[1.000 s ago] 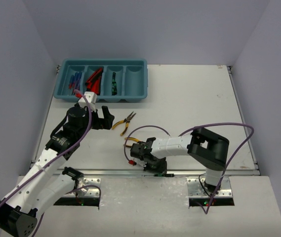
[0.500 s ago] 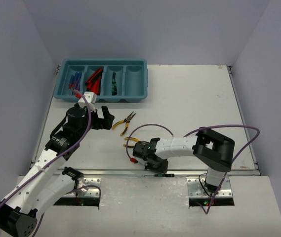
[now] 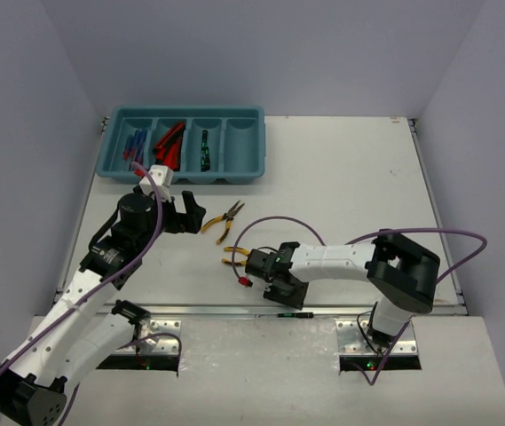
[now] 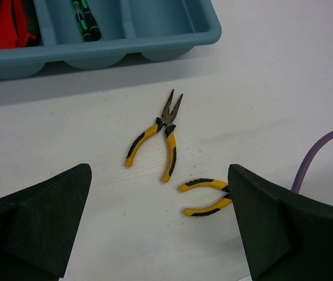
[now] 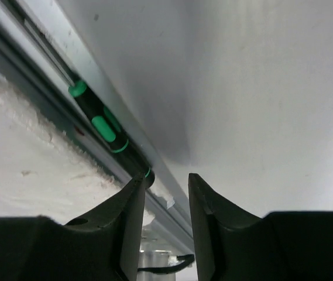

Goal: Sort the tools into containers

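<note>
The teal tray point(image 3: 250, 169) of containers stands at the back left, holding blue/red screwdrivers point(image 3: 134, 145), red-handled pliers and two black-and-green screwdrivers point(image 3: 204, 151). Yellow-handled pliers point(image 3: 227, 222) point(image 4: 157, 140) lie just right of my left gripper point(image 3: 195, 213) point(image 4: 159, 170), which is open wide and empty. A second pair of pliers point(image 3: 234, 256) point(image 4: 207, 196) lies nearer the right arm. My right gripper point(image 3: 284, 296) point(image 5: 166, 178) hangs low at the table's front edge, jaws slightly open and empty. Another black-and-green screwdriver point(image 5: 105, 132) point(image 3: 286, 313) lies in the metal edge rail beside its left fingertip.
The metal rail point(image 5: 49, 82) runs along the table's near edge with a rough white surface below it. A purple cable point(image 3: 270, 226) loops over the table from the right arm. The tray's rightmost compartment point(image 3: 243, 142) holds nothing.
My right gripper has shifted a little to the right along the front edge, and its jaws have gone from shut to slightly apart. The left arm has not moved.
</note>
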Available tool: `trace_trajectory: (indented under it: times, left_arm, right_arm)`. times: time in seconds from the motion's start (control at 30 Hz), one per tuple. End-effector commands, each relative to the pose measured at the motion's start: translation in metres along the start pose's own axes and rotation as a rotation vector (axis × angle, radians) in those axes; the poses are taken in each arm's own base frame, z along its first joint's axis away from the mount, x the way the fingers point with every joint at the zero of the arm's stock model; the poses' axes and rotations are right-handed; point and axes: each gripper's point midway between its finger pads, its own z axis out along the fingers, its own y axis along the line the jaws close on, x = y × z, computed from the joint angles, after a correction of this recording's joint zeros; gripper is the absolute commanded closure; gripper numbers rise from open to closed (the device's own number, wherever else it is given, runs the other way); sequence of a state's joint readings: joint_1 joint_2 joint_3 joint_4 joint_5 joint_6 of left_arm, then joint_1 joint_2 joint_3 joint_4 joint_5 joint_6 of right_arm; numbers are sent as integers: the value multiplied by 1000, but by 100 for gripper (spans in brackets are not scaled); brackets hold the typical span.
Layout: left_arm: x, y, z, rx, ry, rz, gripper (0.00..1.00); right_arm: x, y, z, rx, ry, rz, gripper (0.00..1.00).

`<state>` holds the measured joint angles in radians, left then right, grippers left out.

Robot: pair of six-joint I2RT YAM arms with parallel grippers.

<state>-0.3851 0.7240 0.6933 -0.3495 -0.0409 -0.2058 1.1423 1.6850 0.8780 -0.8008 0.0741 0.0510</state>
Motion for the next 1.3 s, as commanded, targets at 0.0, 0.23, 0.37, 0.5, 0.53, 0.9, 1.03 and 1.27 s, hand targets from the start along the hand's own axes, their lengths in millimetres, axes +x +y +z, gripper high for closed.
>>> trace_trajectory:
  times: [0.0,0.23,0.37,0.5,0.53,0.9,1.03,1.27]
  left_arm:
    - [-16,-6,-4,28,-53,9,0]
    - [-17,-8,-5,40,-56,12,0]
    - [-17,-9,-7,41,-60,13,0]
    - [-18,-9,-8,43,-66,13,0]
    - [-18,-9,-8,43,-66,13,0]
    - [-19,-8,-9,36,-71,12,0]
    - [-19,-7,-9,34,-69,11,0]
    - [-19,-7,-9,34,-68,11,0]
  right_arm:
    - [21,24,-13,-141,58,-48,55]
    - [30,16,-7,-95,82,-72,61]
    - [23,1,-1,-11,62,-71,67]
    - [18,-3,4,13,49,-75,71]
    - [17,-4,5,15,44,-75,71]
    - [20,16,12,-76,70,-101,71]
    - [22,27,13,-133,80,-108,71]
    - [35,33,24,-159,168,-123,70]
